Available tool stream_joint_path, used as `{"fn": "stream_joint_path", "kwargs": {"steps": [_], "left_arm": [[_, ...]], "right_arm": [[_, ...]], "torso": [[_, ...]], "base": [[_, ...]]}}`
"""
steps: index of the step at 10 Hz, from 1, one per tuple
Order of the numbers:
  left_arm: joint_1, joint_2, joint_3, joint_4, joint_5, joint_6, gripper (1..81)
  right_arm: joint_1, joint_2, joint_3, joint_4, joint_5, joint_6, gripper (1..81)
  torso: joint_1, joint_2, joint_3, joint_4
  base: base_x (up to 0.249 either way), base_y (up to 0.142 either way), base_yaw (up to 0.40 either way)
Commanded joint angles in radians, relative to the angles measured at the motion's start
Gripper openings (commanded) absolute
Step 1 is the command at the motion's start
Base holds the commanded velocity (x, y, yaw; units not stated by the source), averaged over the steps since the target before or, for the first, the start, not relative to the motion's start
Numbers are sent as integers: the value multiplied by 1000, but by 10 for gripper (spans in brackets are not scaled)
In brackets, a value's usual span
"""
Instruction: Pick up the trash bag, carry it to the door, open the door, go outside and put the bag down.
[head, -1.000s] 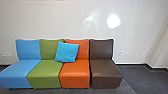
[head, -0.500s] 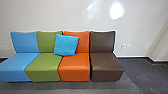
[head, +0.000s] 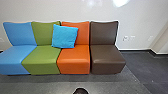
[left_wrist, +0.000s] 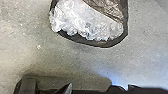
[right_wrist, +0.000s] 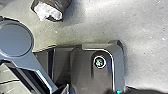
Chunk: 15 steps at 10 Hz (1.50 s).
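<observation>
trash bag (left_wrist: 100, 17), dark w/ white plastic (left_wrist: 72, 17) bunched in mouth, is seen on grey floor (left_wrist: 150, 50); its top (head: 80, 91) is prob. glimpsed nr orange seat (head: 73, 57). l/r grip state can't be told.

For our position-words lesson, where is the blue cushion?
Head view, left of centre: the blue cushion leans where the green seat meets the orange one.

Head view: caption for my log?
Blue cushion leaning across green seat and orange seat, brown seat alongside, dark floor in front.
</observation>
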Motion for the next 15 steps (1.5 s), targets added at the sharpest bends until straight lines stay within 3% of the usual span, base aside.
{"fn": "stream_joint_path", "kwargs": {"steps": [1, 3, 4, 5, 7, 9, 10, 11, 15], "left_arm": [[-102, -16, 2, -38, 77, -3, 811], [-121, -6, -2, -88, 77, -8, 811], [-127, -5, -2, -135, 75, -12, 811], [-130, 1, -2, -183, 74, -29, 811], [-133, 4, -3, -251, 68, -95, 811], [-156, 18, -34, -255, 69, -158, 811], [-167, 33, -61, -257, 74, -160, 811], [-174, 46, -87, -258, 77, -160, 811], [-223, 64, -106, -245, 78, -160, 811]], "right_arm": [[65, -92, 37, 22, -97, 1, 811], [84, -118, 55, 34, -105, 1, 811], [84, -115, 60, 34, -105, 1, 811], [84, -112, 56, 34, -105, 1, 811], [84, -113, 58, 35, -105, 1, 811], [85, -115, 52, 45, -105, 1, 811], [91, -118, 50, 52, -105, 1, 811], [100, -118, 53, 58, -108, 1, 811], [134, -129, 67, 58, -148, 1, 811]], "torso": [[64, -99, 1, 0], [96, -150, -19, 0], [118, -184, -24, 0], [140, -219, -25, 0], [184, -290, -25, 0], [230, -364, -26, 0], [252, -400, -26, 0], [275, -436, -95, 0], [350, -559, -204, 0]], "base": [[0, 0, 0], [0, 0, 0], [0, 0, 0], [0, 0, 0], [0, 0, 0], [0, 0, 0], [0, 0, 0], [0, 0, 0], [0, 0, 0]]}}
